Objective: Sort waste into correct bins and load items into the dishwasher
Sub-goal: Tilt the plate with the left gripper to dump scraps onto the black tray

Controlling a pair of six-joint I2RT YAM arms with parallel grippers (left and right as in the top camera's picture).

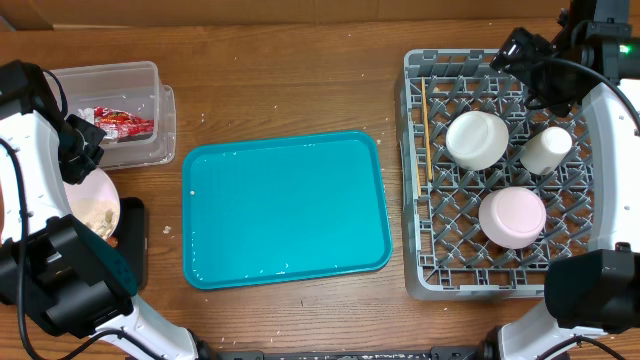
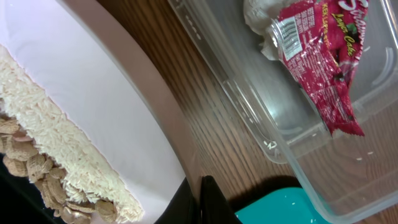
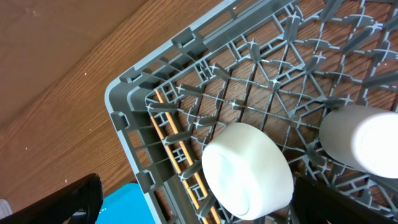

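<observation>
Wooden chopsticks [image 1: 425, 130] lengthwise along rack's [image 1: 412, 250] left wall; left claw [image 2: 200, 202] closed, seemingly on plate [image 2: 93, 93]; right claw [image 3: 196, 193] spread

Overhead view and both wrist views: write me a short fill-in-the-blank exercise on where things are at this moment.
1. The red-and-white plastic wrapper lies inside the ____ rectangular plastic tub.
2. The square grey plastic dish rack holds ____ upturned white round bowls, along with a small white cup and thin wooden chopsticks.
3. The left gripper is ____ on the flat white round plate bearing pale rice scraps.
4. The right gripper hangs ____ over the rack.
Missing words: clear; two; shut; open.
</observation>
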